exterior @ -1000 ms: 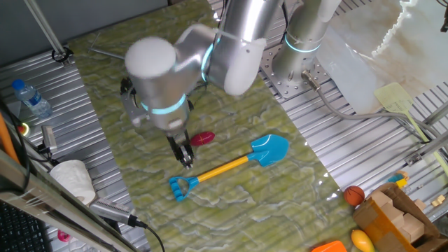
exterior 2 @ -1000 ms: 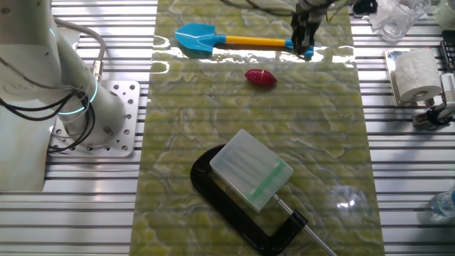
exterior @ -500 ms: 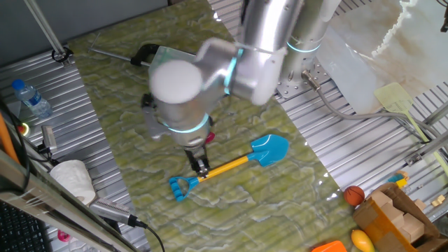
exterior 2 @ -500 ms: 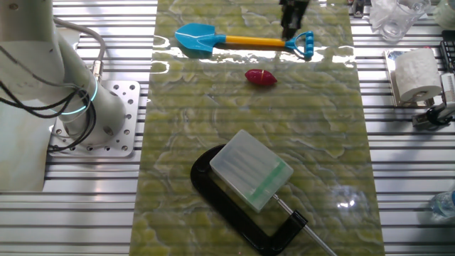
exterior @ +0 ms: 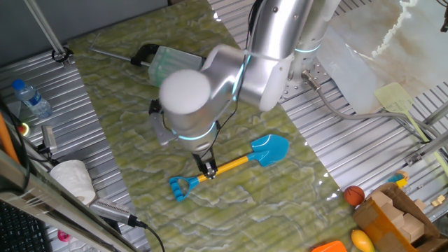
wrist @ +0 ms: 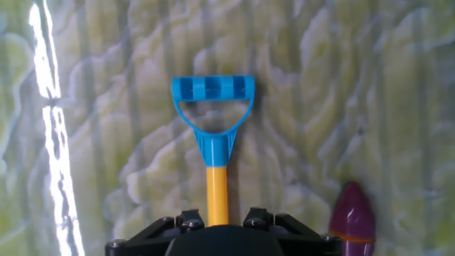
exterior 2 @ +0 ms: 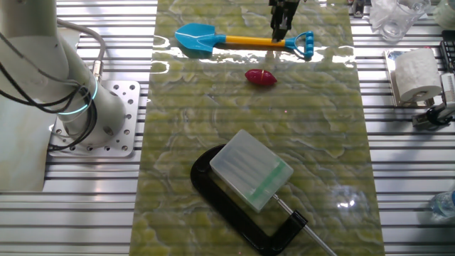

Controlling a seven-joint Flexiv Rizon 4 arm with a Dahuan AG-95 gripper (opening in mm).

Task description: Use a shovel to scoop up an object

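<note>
end effector (exterior: pixel 208 170): down over the shovel (exterior 2: pixel 242 40) shaft, fingers astride; grip state unclear.
risk: thin shaft may twist or slip; blade could knock the object (exterior 2: pixel 261 77) away.

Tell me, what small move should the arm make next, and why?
Probably lower and close the gripper on the thin yellow shaft of the blue plastic toy shovel: the hand view shows that shaft running between the fingers, while the small dark red oval piece still lies apart on the mat.
</note>
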